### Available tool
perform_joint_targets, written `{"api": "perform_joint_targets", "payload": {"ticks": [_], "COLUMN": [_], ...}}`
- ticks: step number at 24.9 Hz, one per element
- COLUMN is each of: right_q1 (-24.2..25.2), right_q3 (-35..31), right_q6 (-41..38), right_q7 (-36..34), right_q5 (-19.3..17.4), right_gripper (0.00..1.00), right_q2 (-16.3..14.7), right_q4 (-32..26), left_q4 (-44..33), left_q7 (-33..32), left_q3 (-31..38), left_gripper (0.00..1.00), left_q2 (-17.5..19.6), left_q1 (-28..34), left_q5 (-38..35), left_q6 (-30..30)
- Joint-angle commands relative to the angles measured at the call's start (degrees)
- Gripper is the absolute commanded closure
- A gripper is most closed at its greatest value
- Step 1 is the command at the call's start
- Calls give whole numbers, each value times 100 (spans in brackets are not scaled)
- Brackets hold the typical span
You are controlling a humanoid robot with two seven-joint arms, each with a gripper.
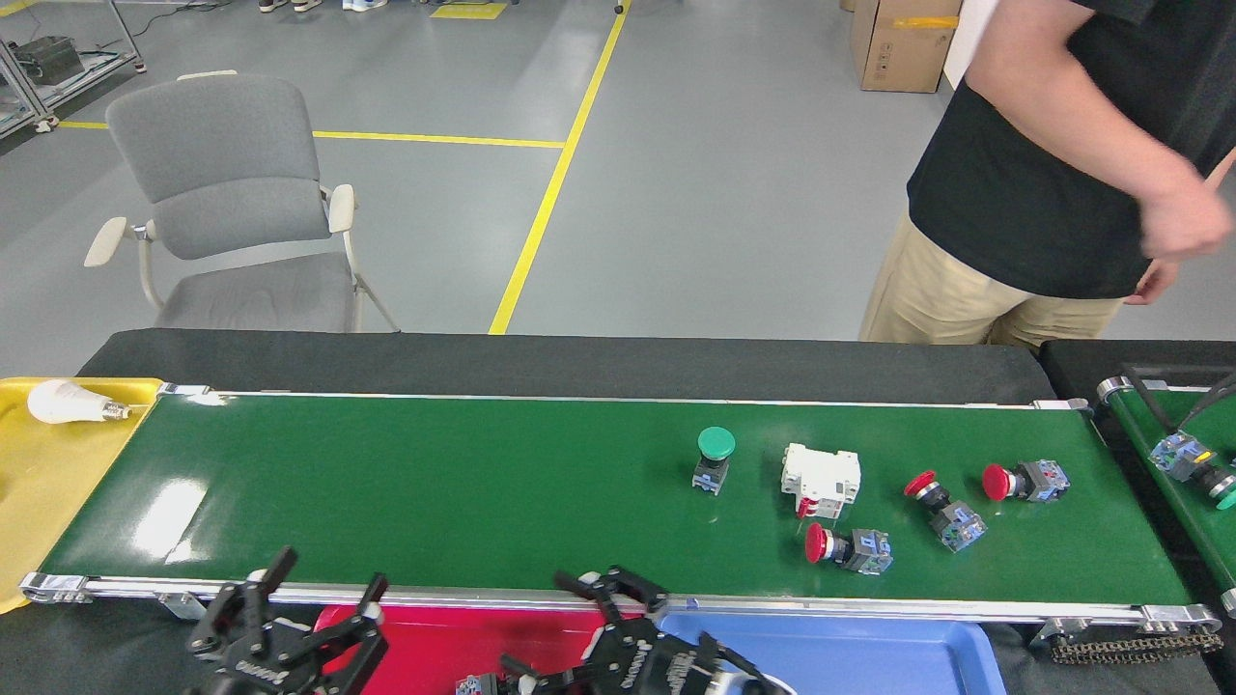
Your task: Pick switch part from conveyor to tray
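Observation:
The conveyor [435,492] is the long green belt across the head view. On its right half lie several switch parts: a green-capped one [715,458], a white breaker [821,475] and three red-capped ones [848,547] [944,510] [1025,480]. My right gripper [565,627] is below the belt's front rail, over the seam between the red tray [435,632] and the blue tray [869,652]. Its fingers are spread wide and open. A small switch part [480,685] lies in the red tray at the picture's bottom edge, beside the lower finger. My left gripper [328,577] stands open at the red tray's left end.
A yellow tray [48,483] at the belt's left end holds a white bulb [63,403]. A second green belt [1183,492] at the right carries another switch part [1180,454]. A person [1053,164] stands behind the right end. A grey chair [232,203] is behind the table.

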Motion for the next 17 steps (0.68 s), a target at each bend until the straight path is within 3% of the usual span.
{"api": "perform_joint_targets", "payload": {"ticks": [1,3,5,10,17], "right_q1": [319,513,513,65,-867], "right_q3": [-399,-663,-715,-636,383], "right_q6": [1031,1401,1498,1480,1463], "right_q7": [-520,-749,-749,-626,-142], "right_q5": [-15,-15,-23,56,179], "right_gripper": [1,1,1,1,1], "right_q2": [13,-110,-260,-321,-532], "right_q4": [-239,-239,-231,-143,446], "left_q4": [218,579,904,1695,2222], "left_q7": [-75,-145,-206,-206,-206], "left_q3": [-269,-375,-445,-771,-753], "left_gripper": [0,0,0,0,0], "left_q2": [-382,-831,-1015,-1033,-1050], "left_q1": [-363,-662,-829,-1146,-1585], "left_q5": [-485,-942,-1030,-1004,-916], "left_q6": [237,237,263,685,729]}}
